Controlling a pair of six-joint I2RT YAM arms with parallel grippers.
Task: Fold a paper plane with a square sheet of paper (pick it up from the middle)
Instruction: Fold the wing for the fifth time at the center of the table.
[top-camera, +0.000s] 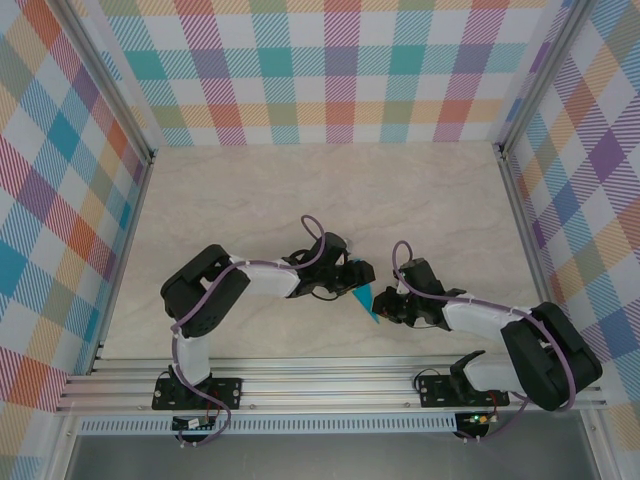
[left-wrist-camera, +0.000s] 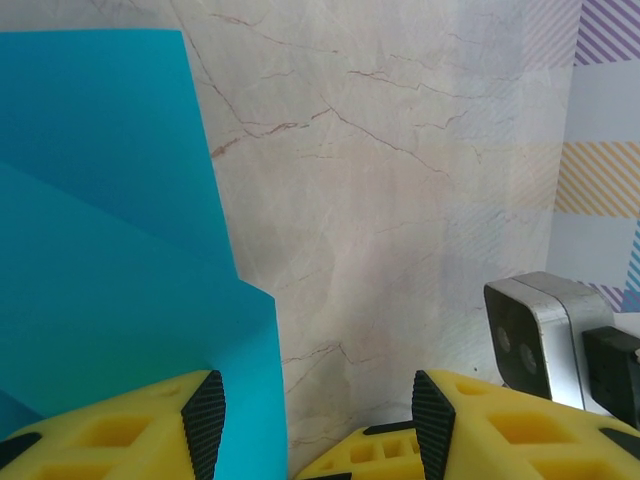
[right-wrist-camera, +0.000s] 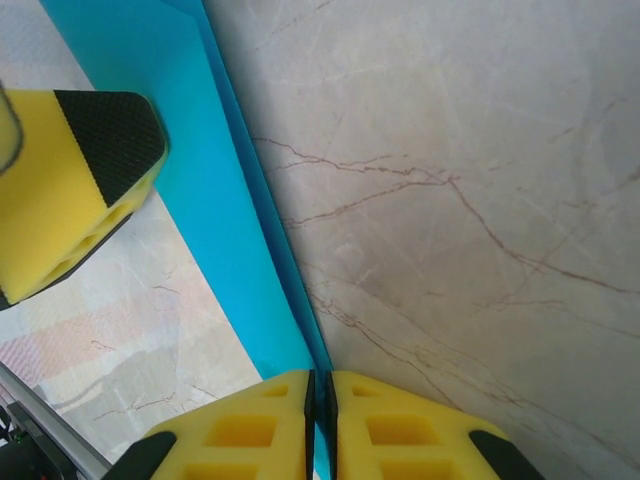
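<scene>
The teal-blue paper plane (top-camera: 366, 299) is held on edge between the two arms, its sharp tip pointing toward the near rail. My right gripper (right-wrist-camera: 320, 400) is shut on its folded layers, and the paper (right-wrist-camera: 215, 180) runs away from the jaws as a narrow strip. My left gripper (left-wrist-camera: 318, 425) is open. The folded paper (left-wrist-camera: 100, 250) lies along its left finger, with its edge reaching into the gap between the pads. In the top view the left gripper (top-camera: 357, 273) sits just above the paper and the right gripper (top-camera: 385, 306) just to its right.
The marble-patterned table (top-camera: 320, 200) stretches behind the arms to checked walls on three sides. An aluminium rail (top-camera: 330, 385) runs along the near edge. The right arm's wrist camera (left-wrist-camera: 540, 335) is close to my left gripper's right finger. One left finger (right-wrist-camera: 80, 170) stands beside the paper.
</scene>
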